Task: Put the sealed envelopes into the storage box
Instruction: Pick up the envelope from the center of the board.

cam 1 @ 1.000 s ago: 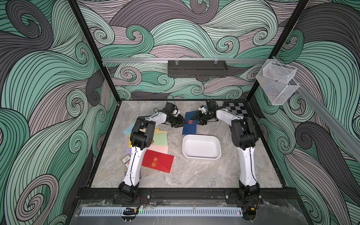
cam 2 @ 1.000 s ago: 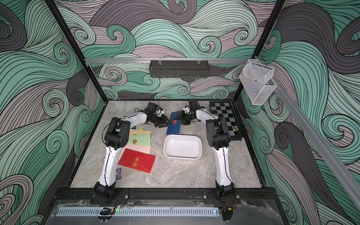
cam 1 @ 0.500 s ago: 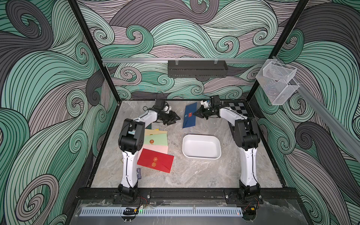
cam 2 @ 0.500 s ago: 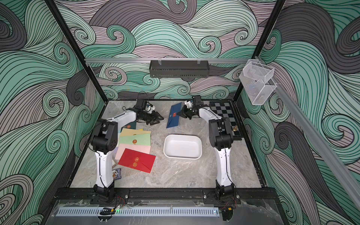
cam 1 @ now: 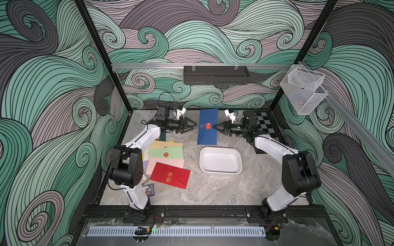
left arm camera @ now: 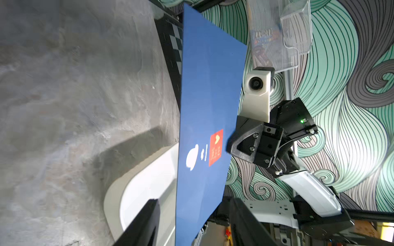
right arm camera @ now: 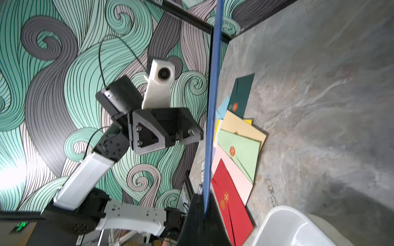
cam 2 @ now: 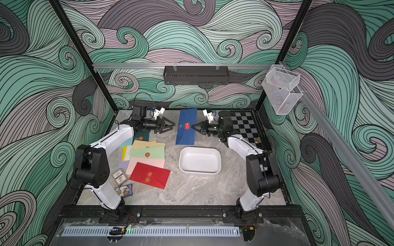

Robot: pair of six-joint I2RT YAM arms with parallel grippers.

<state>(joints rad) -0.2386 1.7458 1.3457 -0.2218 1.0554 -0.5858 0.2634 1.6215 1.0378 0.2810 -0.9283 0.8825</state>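
**BLUE ENV. HELD BY R GRIPPER; PILE OUTSIDE BOX**

Far L, by L arm base: card packs (cam 2: 120,177) on table (cam 1: 213,191). Beside them, a pile (cam 1: 166,155) of envs. lies flat, fanned and overlapping: dk green, cream, lt green, pink, w/ red env. (cam 1: 170,175) on top at the near end. Yellow, lilac and lt blue edges show underneath. Gold seals visible on several. All are outside the box.

L gripper (cam 1: 191,127): raised over table, jaws spread, nothing in them. Tips just beside blue env. (cam 1: 207,127); contact not confirmed.

Blue env.: held off the table, face w/ red label visible in both top views. Exact tilt can't be told. Its near end sits close to the box's far rim.

Box (cam 1: 220,160): white, mid-table, on near side of blue env.

R gripper (cam 1: 214,126): jaws clenched on R edge of blue env., next to the label.

Far R: chessboard (cam 1: 264,125) at back corner; baskets (cam 1: 302,91) on R wall.
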